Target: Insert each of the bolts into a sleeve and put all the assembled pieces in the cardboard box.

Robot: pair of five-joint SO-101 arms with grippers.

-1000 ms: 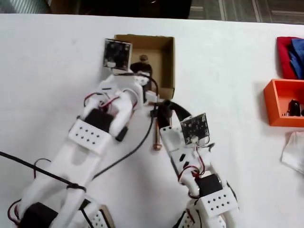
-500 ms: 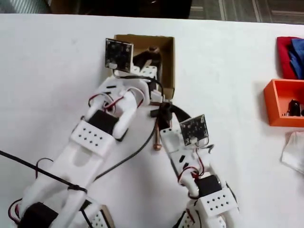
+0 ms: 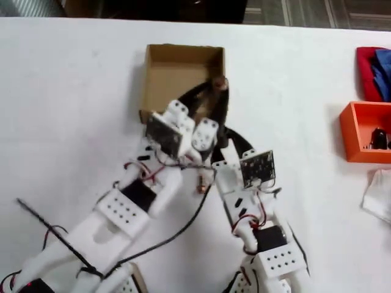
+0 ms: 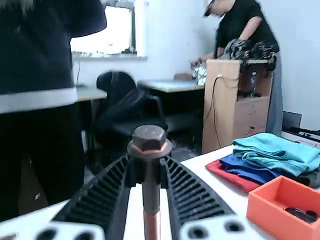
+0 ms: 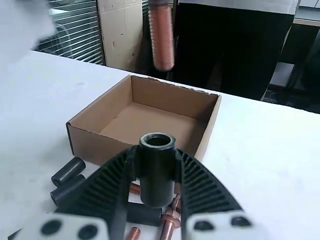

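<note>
Bolt (image 4: 148, 146), probably stiff and slick, is being clenched below its head by left jaws; right jaws are gripping the sleeve (image 5: 157, 167).

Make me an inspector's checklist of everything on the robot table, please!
Surface: white table, no spills seen.
Job's things: cardboard box open, nothing seen inside; loose sleeves and loose bolts lie on the table beside it.
Clutter: orange bin, cloths, white crumpled thing.
Grippers: left gripper shut on a bolt; right gripper shut on an upright sleeve, with the bolt hanging above it.
Cables: black cable trails over the table between the arms.
Surroundings: a room with a chair and desks.
</note>
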